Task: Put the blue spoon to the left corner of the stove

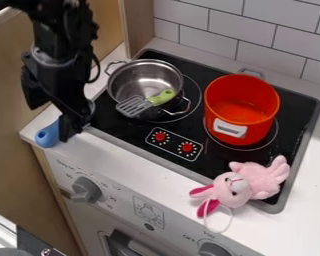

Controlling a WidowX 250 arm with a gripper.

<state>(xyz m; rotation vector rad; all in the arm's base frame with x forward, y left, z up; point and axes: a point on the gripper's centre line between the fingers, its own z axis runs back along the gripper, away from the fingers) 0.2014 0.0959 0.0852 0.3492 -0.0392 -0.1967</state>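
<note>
Gripper (72, 126) beside blue spoon (48, 135), left of stove (128, 131); can't tell if clamped. We should confirm hold, then shift gently.

The spoon (47, 135) was blue and the gripper (72, 131) black. The stovetop (189, 120) was black with a grey rim, its printed dials (187, 147) red with white marks. One pot (147, 80) was silver, the other (240, 112) orange-red. The spatula (134, 106) had a grey slotted head and green handle. The toy rabbit (255, 180) was pink with magenta in its ears. White wall tiles (236, 23) made a brick pattern with dark lines.
</note>
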